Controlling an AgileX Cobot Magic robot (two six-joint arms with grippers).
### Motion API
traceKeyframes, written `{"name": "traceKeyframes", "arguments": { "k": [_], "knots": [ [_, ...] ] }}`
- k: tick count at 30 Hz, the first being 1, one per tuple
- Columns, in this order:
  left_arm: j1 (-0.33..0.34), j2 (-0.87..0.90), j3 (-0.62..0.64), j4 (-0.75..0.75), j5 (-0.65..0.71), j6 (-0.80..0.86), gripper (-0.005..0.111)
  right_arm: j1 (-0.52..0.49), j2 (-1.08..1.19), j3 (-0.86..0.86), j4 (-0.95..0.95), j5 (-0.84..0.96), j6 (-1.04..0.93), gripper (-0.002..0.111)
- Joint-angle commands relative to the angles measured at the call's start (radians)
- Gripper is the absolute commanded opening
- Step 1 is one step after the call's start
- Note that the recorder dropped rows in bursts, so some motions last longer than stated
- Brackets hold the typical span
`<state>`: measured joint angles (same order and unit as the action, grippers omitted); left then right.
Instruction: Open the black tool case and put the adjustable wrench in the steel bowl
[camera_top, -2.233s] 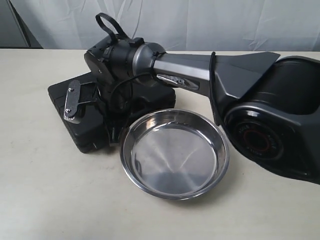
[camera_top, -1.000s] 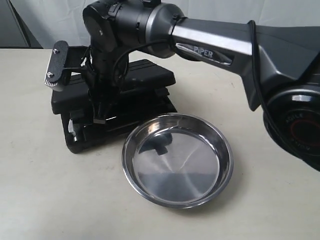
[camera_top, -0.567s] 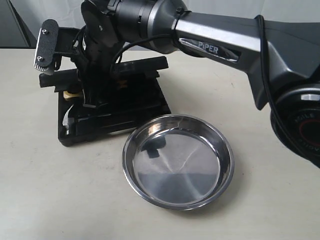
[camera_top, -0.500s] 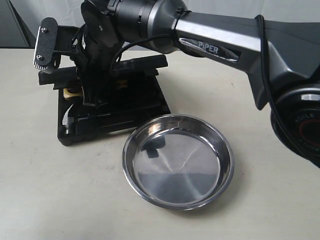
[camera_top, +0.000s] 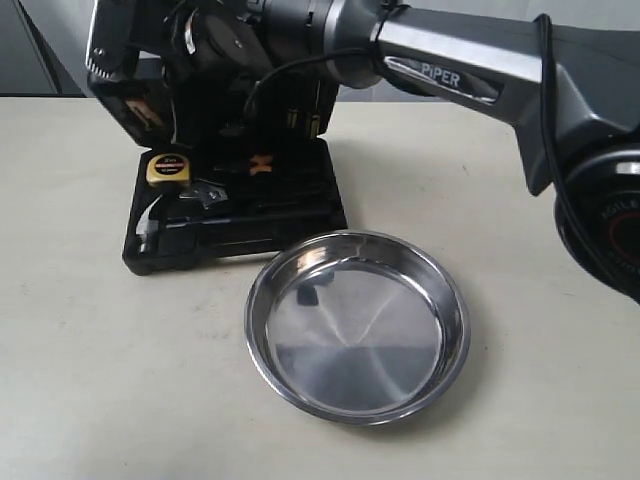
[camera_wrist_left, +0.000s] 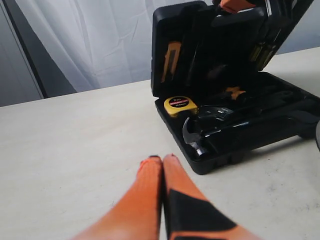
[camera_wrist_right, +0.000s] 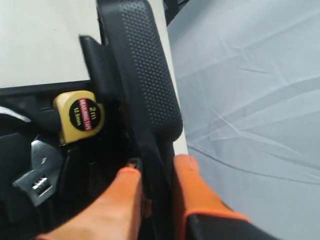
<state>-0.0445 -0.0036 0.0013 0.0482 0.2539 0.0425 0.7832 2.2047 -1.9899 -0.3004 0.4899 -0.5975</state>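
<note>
The black tool case (camera_top: 240, 228) lies open on the table, its lid (camera_top: 235, 110) standing upright. My right gripper (camera_top: 125, 60) is at the lid's upper edge, inward of the left corner. In the right wrist view this gripper (camera_wrist_right: 159, 167) is shut on the lid's edge (camera_wrist_right: 145, 65), one orange finger on each side. The adjustable wrench (camera_wrist_right: 37, 170) rests in a recess of the base, beside the tape measure; the exterior view shows its silver head (camera_top: 205, 192). The steel bowl (camera_top: 360, 330) stands empty right of the case's front. My left gripper (camera_wrist_left: 162, 157) is shut and empty above bare table, short of the case (camera_wrist_left: 240, 135).
A yellow tape measure (camera_top: 167, 168), a steel-headed hammer (camera_top: 150, 225) and orange-handled pliers (camera_top: 258, 163) lie in the case's base. The right arm (camera_top: 470, 70) spans the scene above the case and bowl. A white curtain hangs behind the table.
The right gripper rose and swung the lid from nearly closed to upright, uncovering the tools in the base. The bowl has moved slightly toward the front.
</note>
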Motion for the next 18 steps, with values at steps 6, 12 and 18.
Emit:
{"name": "traceKeyframes", "arguments": {
  "k": [6,12,18],
  "knots": [
    [0.002,0.004,-0.001,0.000,-0.015,-0.004,0.000,-0.103,-0.023,-0.001,0.071,-0.213,0.035,-0.001],
    [0.002,0.004,-0.001,0.000,-0.015,-0.004,0.000,-0.121,-0.023,-0.001,0.078,-0.257,0.035,-0.001],
    [0.002,0.004,-0.001,0.000,-0.015,-0.004,0.000,-0.143,-0.023,-0.001,0.093,-0.267,0.038,-0.001]
  ]
}}
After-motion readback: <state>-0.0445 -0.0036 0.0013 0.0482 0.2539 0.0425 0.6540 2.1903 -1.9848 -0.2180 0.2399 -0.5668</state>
